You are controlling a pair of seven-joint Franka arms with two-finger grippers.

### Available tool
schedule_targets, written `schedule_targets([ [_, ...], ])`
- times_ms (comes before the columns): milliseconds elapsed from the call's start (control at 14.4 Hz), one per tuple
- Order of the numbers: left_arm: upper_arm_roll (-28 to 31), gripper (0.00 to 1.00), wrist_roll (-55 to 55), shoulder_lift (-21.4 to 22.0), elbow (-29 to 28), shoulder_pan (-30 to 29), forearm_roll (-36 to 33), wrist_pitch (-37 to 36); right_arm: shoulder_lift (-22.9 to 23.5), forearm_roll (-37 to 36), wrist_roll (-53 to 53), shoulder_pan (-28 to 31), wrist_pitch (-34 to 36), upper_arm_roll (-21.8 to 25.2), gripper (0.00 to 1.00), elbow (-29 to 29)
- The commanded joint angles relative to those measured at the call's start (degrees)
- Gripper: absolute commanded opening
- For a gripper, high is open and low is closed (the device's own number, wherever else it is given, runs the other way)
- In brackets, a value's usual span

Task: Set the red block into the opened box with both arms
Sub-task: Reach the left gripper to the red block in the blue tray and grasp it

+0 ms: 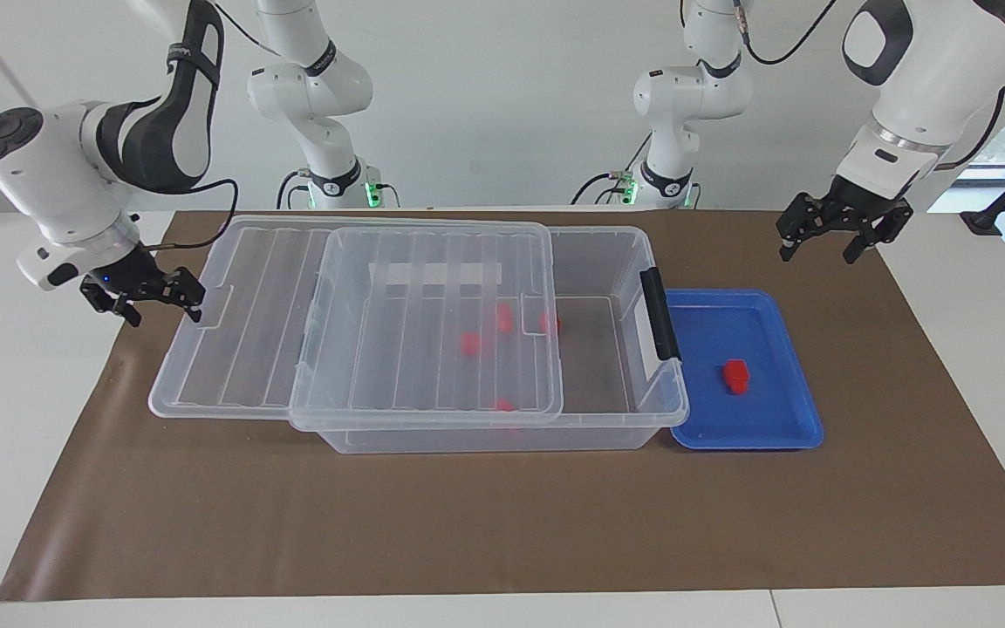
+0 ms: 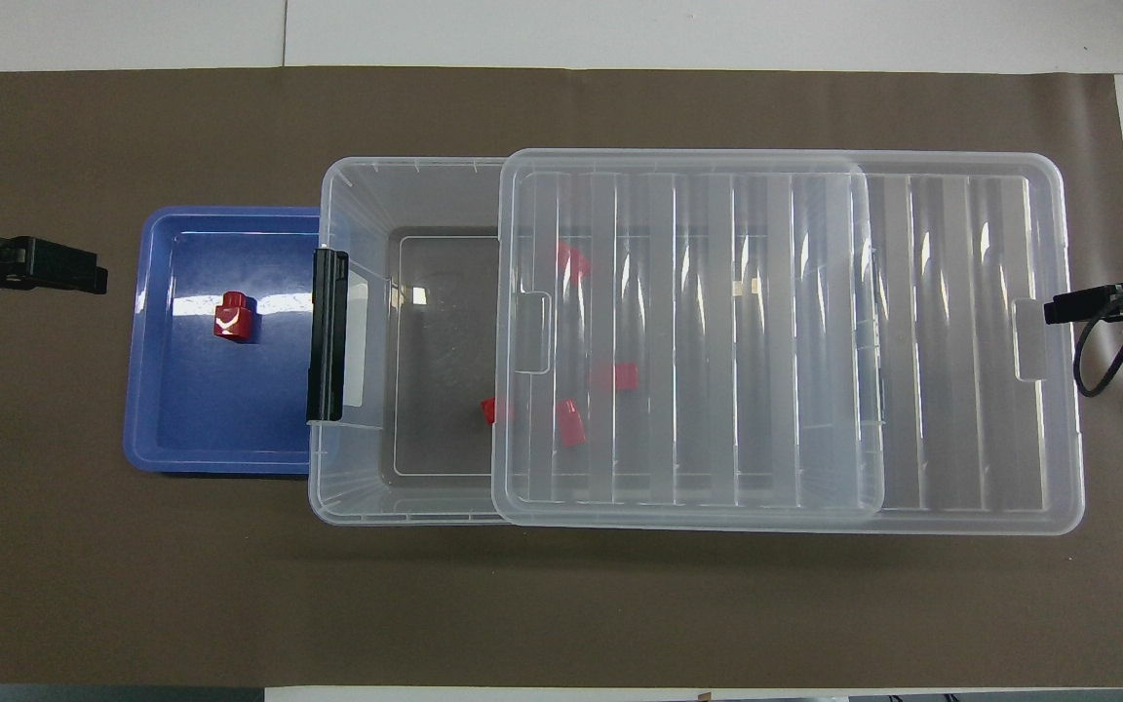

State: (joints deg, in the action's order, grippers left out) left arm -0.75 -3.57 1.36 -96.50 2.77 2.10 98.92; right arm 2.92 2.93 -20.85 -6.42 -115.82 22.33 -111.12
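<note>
A small red block [image 1: 736,375] [image 2: 233,317] lies in the blue tray [image 1: 782,419] beside the box's black latch end. The clear box [image 1: 625,262] [image 2: 357,185] is partly uncovered. Its ribbed lid [image 1: 249,349] [image 2: 951,341] overhangs the end toward the right arm. My right gripper [image 1: 143,301] [image 2: 1103,302] stands open at that lid end, one finger against the rim by the tab. My left gripper [image 1: 819,249] [image 2: 30,276] hangs open over the brown mat beside the tray, holding nothing. Several more red blocks [image 1: 469,343] [image 2: 569,424] lie inside the box.
Two slimmer white arms [image 1: 328,105] [image 1: 677,105] with green-lit bases stand at the robots' edge of the table. A brown mat [image 1: 502,523] covers the table under the box and the tray.
</note>
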Motion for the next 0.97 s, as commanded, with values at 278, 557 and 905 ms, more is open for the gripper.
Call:
schedule_targets([
  [278,0.58,1.00,-5.38,-0.39,-14.31,1.01,0.71,16.89,-0.55,-1.00,-4.27,0.71,-0.90,1.93,1.00,-0.68],
  [557,0.49,1.00,-6.01,-3.12,-20.46,1.71,0.71,26.04,-0.46,-1.00,-4.90,0.44,-1.16,2.54,1.00,-0.68],
  [905,0.49,1.00,-6.01,-8.92,-22.24,2.24,0.71,34.57,1.56,-1.09,-3.24,-0.61,4.27,2.02,1.00,5.72],
])
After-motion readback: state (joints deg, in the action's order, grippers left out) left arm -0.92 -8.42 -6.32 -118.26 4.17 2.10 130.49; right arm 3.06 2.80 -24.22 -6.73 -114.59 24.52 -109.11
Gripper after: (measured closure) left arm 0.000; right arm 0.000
